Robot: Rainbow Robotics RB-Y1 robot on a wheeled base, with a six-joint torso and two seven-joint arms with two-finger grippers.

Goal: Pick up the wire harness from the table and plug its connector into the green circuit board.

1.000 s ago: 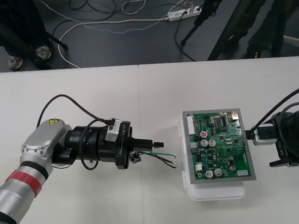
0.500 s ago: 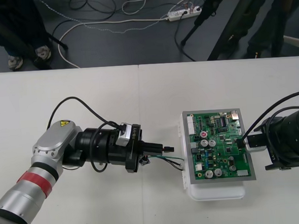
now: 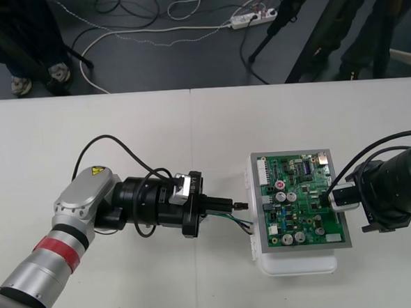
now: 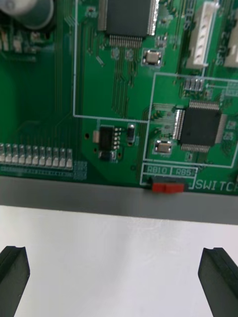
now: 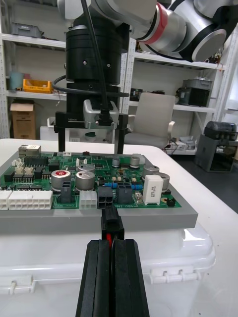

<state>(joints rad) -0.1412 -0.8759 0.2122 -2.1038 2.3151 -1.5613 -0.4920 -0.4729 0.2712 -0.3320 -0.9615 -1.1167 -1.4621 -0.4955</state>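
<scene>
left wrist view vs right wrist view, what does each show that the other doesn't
Left wrist only: the left claw shut on the plug at the edge of the board, with the right arm beyond it. Right wrist only: a red switch. Both: the green board and the right claw's open fingers.

a lab or robotics workshop is suggested: loose cables (image 3: 170, 29) and a power strip (image 3: 253, 17) are strewn over the dark floor (image 3: 200, 63), tripod legs (image 3: 270, 28) are planted there, and a bare green circuit board (image 3: 299, 204) is laid on a white plastic box on a plain light table (image 3: 120, 124).
</scene>
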